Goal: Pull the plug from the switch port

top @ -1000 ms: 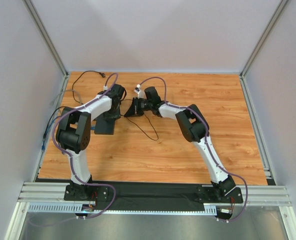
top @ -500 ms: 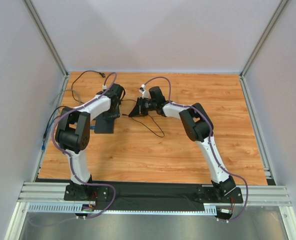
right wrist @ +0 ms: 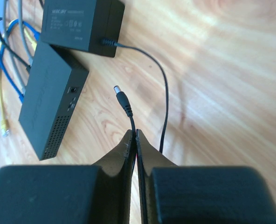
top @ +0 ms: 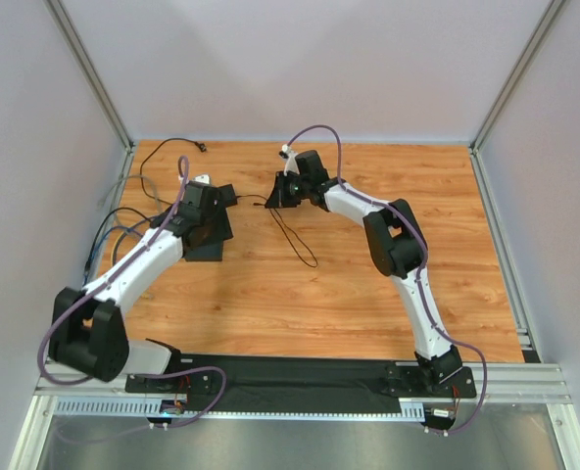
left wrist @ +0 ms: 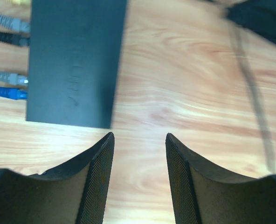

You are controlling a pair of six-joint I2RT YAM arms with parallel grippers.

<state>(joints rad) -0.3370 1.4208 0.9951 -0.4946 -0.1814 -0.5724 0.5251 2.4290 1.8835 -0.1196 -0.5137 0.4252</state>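
Observation:
The switch (right wrist: pixel 44 109) is a flat matte black box on the wood table. Its round port (right wrist: pixel 73 88) on the narrow edge is empty. The barrel plug (right wrist: pixel 120 97) hangs free a short way from the port on its thin black cable. My right gripper (right wrist: pixel 134 132) is shut on that cable just behind the plug. In the top view the right gripper (top: pixel 271 192) is to the right of the switch (top: pixel 204 251). My left gripper (left wrist: pixel 139 135) is open and empty above bare wood beside the switch (left wrist: pixel 75 60). In the top view the left gripper (top: pixel 210 227) is over the switch.
A smaller black adapter brick (right wrist: pixel 82 23) lies beyond the switch, and the plug's cable (right wrist: pixel 163 93) loops back to it. Grey and blue network cables (left wrist: pixel 7 84) are plugged into the switch's far side and trail toward the left wall (top: pixel 104 245).
My right gripper has moved forward and to the right with the cable. My left arm has folded back toward its base, its gripper staying near the switch.

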